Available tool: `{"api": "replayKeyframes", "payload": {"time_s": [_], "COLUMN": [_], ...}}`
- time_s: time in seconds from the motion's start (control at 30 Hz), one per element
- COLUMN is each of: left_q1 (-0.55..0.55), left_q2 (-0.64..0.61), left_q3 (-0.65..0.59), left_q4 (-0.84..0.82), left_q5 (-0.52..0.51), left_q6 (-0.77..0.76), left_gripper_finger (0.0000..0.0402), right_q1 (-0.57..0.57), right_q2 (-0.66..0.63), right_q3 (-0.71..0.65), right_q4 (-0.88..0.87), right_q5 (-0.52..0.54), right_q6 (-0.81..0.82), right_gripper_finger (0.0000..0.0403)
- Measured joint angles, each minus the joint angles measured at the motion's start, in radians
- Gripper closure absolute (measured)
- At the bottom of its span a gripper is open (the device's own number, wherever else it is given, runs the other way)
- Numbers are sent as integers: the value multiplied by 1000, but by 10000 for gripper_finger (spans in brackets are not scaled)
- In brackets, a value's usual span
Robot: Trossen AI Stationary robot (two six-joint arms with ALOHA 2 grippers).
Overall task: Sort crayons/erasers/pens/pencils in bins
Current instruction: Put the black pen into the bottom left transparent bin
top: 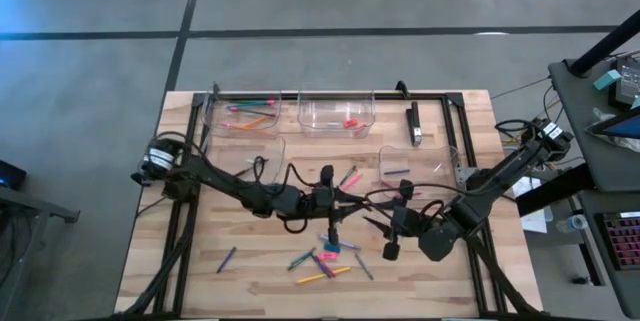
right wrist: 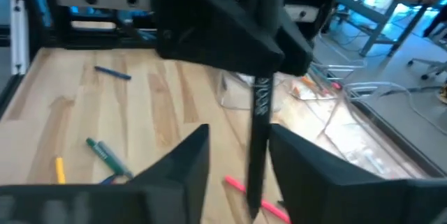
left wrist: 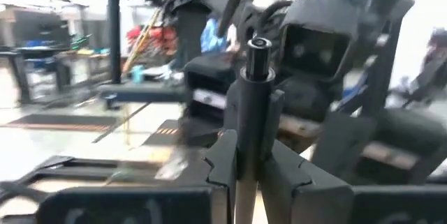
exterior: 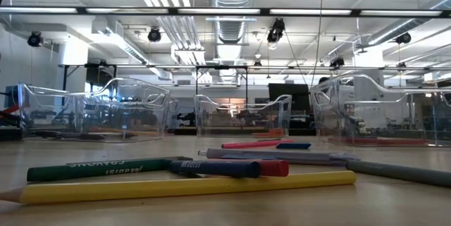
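Clamped on a dark pen (left wrist: 253, 77) with the left gripper (left wrist: 248, 161), fingers pressed together against the barrel from both sides, pen standing roughly upright and reaching past the fingertips. Seen from the right wrist, same pen (right wrist: 260, 133) hanging in the gap of the right gripper (right wrist: 237, 154), whose fingers stand apart; closer to one finger than the other, contact there impossible to tell. From above, both grippers meeting over the middle of the table (top: 200, 261), left gripper (top: 333, 211) just beside the right gripper (top: 385, 229), pen lifted off the wood. Below and toward the near edge, loose crayons (top: 302, 259) and pencils (top: 325, 275) scattered on the boards, well apart from either claw. Along the far side, clear bins (top: 336, 111) in a row, pencils inside the far-left one, a small red eraser (top: 351, 123) inside the middle one.
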Motion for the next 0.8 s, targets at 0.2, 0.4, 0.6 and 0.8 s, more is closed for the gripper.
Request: {"api": "replayKeyframes", "payload": {"time_s": [0.2, 0.4, 0.6, 0.8], "left_q1": [-10, -57, -56, -24], "left_q2": [-181, -395, -583, -638], "left_q3": [2, 3, -12, -71], "left_q4": [-427, -1046, -1642, -1911], "left_q5": [-198, -542, -544, -483], "left_q6": [47, 9, -232, -340], "left_gripper_finger": [382, 379, 378, 378], "right_q1": [4, 11, 15, 13], "right_q2": [-5, -5, -5, -4], "right_q3": [0, 0, 0, 0], "right_q4": [-9, -27, -39, -44], "right_q5": [-28, -38, -39, -36], "right_q6": [-3, 0, 0, 0], "right_gripper_finger": [189, 160, 162, 161]}}
